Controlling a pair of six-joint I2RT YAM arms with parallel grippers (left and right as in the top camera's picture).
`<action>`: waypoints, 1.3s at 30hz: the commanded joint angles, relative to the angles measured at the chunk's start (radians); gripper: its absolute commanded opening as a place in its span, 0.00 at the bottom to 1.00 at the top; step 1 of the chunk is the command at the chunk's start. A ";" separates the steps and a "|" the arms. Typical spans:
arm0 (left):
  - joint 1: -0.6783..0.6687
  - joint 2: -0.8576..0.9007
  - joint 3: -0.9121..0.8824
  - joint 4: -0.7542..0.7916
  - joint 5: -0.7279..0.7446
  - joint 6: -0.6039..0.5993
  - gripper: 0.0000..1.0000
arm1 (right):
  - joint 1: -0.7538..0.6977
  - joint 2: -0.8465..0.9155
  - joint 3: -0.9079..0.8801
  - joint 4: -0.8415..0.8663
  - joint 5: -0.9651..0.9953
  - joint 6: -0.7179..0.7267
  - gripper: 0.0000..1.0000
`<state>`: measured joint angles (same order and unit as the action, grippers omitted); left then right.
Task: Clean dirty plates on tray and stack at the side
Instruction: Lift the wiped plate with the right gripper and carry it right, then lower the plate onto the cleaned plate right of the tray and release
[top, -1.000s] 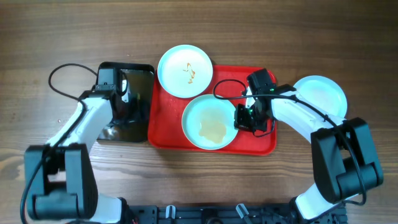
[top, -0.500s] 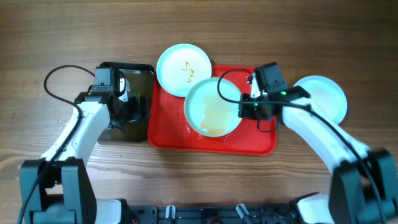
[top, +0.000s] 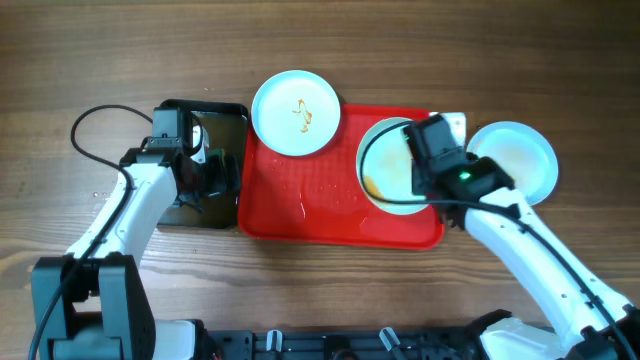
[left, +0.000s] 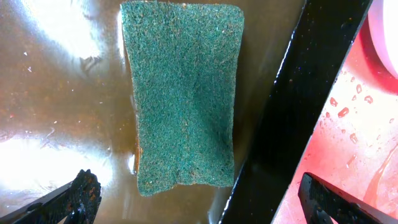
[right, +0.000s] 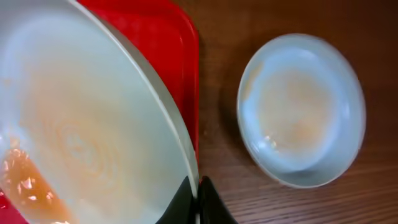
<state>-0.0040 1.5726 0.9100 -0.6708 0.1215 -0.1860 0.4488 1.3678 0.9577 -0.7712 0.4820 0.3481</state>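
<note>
First plate (top: 515, 155) rests on bench (top: 100, 60), 3 o'clock of tray (top: 320, 205) (faint residue). Right claw (right: 198, 196) clamps smeared plate (right: 81, 143) above tray's 3 o'clock edge. Sauced plate (top: 296, 112), 11 o'clock: uncleaned. Left claw (left: 198, 190) apart above sponge (left: 183, 93).

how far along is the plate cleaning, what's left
Done: one plate sits on the table right of the tray, looking mostly wiped. In hand: the right tool pinches the rim of a second plate, orange liquid pooled inside, over the tray's right end. Left: the third plate shows a sauce squiggle; the sponge lies in the black tray under the open left tool. No stack yet.
</note>
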 joint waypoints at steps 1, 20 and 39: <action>0.000 -0.013 0.010 0.000 0.012 -0.010 1.00 | 0.143 -0.018 0.012 0.000 0.287 -0.007 0.04; 0.000 -0.013 0.010 0.000 0.012 -0.010 1.00 | 0.342 -0.018 0.012 0.464 0.756 -0.529 0.04; 0.000 -0.013 0.010 0.000 0.012 -0.009 1.00 | -0.693 -0.017 0.005 0.116 -0.318 0.256 0.04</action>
<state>-0.0040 1.5726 0.9100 -0.6708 0.1219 -0.1860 -0.1543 1.3651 0.9607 -0.6445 0.2043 0.5671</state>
